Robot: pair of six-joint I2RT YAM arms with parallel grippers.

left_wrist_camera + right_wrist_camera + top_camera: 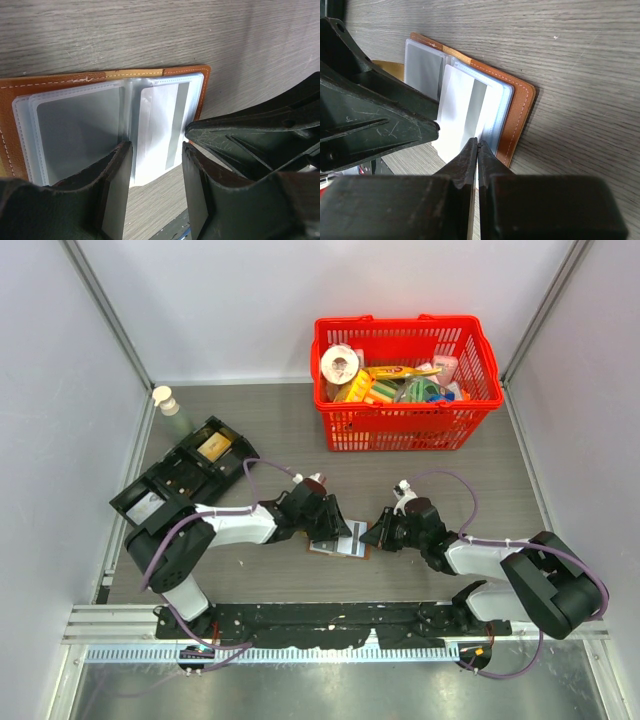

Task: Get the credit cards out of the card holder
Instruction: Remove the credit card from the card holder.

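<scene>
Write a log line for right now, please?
card holder: open, flat | white card: sticking out | left tool: open, straddling card | right tool: shut

Left hand (155,146) straddles white card (157,115) in open card holder (50,82).

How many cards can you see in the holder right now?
2. In both wrist views: a grey card in the left sleeve of the card holder; a white card, grey-striped, pokes out of the right sleeve. Stacked sleeves behind may hide more.
</scene>
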